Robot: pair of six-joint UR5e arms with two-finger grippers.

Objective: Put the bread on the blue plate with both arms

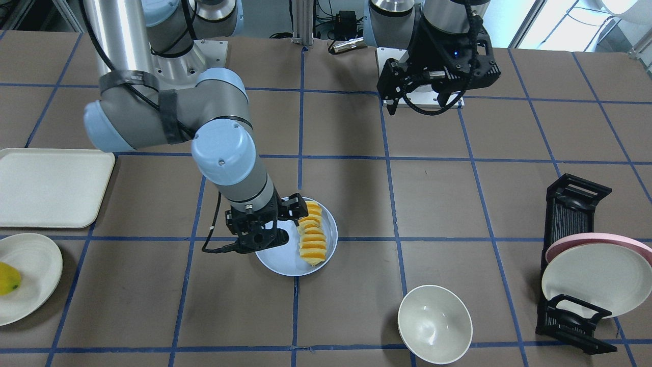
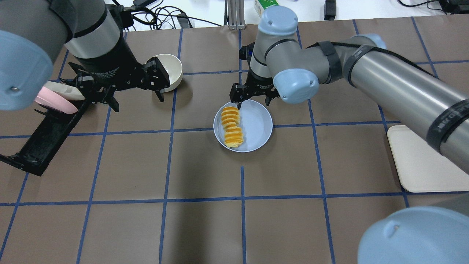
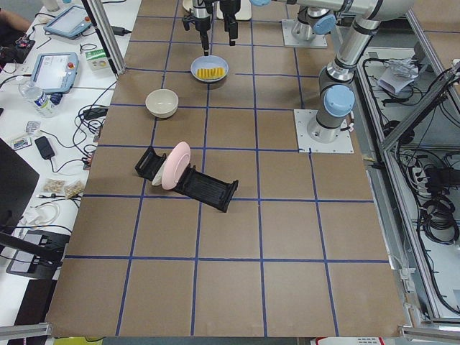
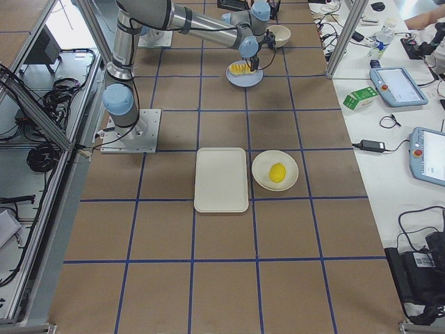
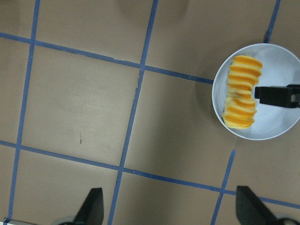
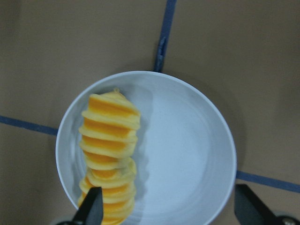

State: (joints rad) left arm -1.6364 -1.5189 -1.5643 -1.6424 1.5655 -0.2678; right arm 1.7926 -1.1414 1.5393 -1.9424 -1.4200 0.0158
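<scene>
The ridged orange-yellow bread loaf (image 2: pixel 232 126) lies on the round, pale lavender-blue plate (image 2: pixel 258 128), mid-frame in the overhead view, crowded against the plate's left rim. My right gripper (image 2: pixel 253 103) hangs over the plate's upper edge with its fingers (image 6: pixel 91 208) spread apart. One tip is well above the loaf's upper end, not touching it. A sideways move would pass clear above the loaf. My left gripper (image 2: pixel 138 101), fingers apart and empty, sits upper left, well apart.
</scene>
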